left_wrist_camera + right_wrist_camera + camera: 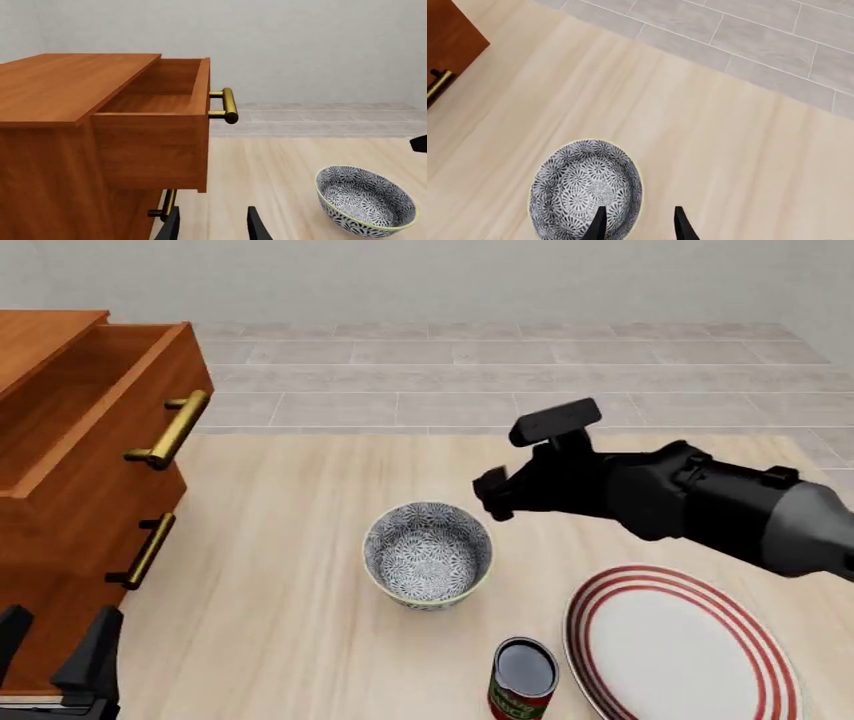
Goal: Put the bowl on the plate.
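The bowl (427, 556), deep with a grey-and-white floral pattern and a pale rim, stands upright on the table's middle. It also shows in the left wrist view as the bowl (363, 200) and in the right wrist view as the bowl (586, 190). The white plate (681, 642) with red rings lies at the front right, apart from the bowl. My right gripper (491, 495) hangs open above the bowl's far-right rim. In its wrist view the right gripper (639, 225) has one finger over the bowl and one beyond the rim. My left gripper (54, 645) is open and empty at the front left, by the cabinet.
A wooden cabinet (54, 470) fills the left side, its top drawer (157, 125) pulled out, with brass handles (170, 428). A small dark can (521, 678) with a red label stands between bowl and plate near the front edge. Grey tiled floor lies beyond the table.
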